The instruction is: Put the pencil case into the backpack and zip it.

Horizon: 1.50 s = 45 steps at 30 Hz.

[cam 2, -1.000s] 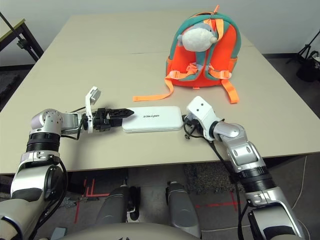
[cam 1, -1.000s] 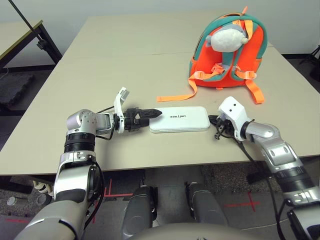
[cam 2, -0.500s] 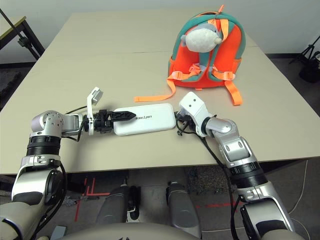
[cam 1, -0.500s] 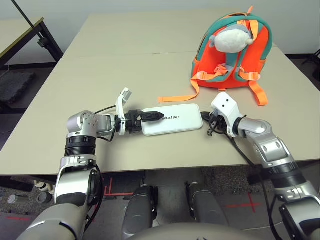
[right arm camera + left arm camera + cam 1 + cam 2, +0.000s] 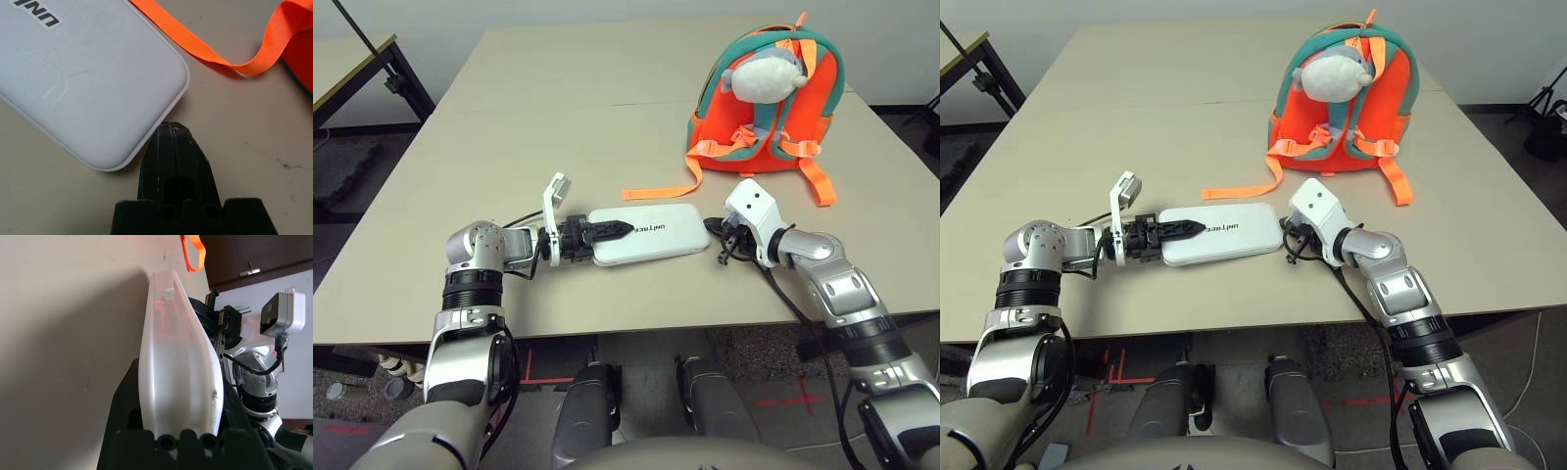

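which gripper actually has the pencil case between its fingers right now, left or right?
The left gripper: its fingers straddle the pencil case at one short end. The right gripper only presses its closed fingertips against the opposite end.

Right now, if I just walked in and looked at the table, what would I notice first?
Probably the bright orange backpack standing at the far right of the table, with a fuzzy grey-white plush fish on it. Then the flat white pencil case lying near the front edge, with the left gripper clamped on one end and the right gripper touching the other end.
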Motion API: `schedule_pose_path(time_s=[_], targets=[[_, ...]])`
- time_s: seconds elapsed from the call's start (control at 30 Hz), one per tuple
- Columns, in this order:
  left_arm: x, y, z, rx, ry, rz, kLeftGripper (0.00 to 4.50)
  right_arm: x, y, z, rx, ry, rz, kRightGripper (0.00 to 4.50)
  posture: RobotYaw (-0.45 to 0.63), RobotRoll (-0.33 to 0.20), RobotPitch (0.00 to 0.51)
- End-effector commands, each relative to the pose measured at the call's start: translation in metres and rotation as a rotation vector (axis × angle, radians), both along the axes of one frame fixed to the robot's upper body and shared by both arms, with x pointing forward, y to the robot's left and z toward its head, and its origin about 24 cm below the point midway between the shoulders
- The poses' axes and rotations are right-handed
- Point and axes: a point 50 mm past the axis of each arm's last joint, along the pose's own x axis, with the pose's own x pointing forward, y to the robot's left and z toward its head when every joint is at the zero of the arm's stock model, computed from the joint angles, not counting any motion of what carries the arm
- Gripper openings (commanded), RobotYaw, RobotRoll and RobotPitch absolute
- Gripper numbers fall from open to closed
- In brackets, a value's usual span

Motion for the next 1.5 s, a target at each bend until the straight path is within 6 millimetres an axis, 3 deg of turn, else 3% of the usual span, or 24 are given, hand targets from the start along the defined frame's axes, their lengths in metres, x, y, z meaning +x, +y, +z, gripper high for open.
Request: schedule_pose_path(time_s=[0.03,0.2,0.43,0.63,0.97,1.2,1.5], targets=[[0.003,0.001,-0.002,0.059,-0.014,0.025,1.2,-0.001,0.009,0.002,0.008,-0.01,0.041,0.39,-0.2,0.0,0.092],[0.012,0.007,0.017,0.045,-0.122,0.071,1.2,0.002,0.004,0.004,-0.005,-0.017,0.025,2.0,-0.19,0.0,0.09],[0.025,0.018,0.07,0.011,-0.323,0.113,1.2,0.007,-0.017,0.015,-0.033,-0.02,-0.025,4.5,-0.19,0.0,0.097],[0.029,0.024,0.12,-0.006,-0.497,0.131,1.2,0.009,-0.047,0.043,0.199,0.058,-0.163,4.5,-0.18,0.0,0.1],[0.039,0.032,0.153,-0.051,-0.637,0.272,1.2,0.017,-0.087,0.092,0.432,0.002,-0.413,4.5,-0.2,0.0,0.099],[0.052,0.035,0.162,-0.061,-0.673,0.396,1.2,0.038,-0.089,0.106,0.52,-0.089,-0.531,4.5,-0.2,0.0,0.09],[0.053,0.034,0.169,-0.064,-0.694,0.426,1.2,0.069,-0.072,0.102,0.534,-0.108,-0.538,4.5,-0.18,0.0,0.08]])
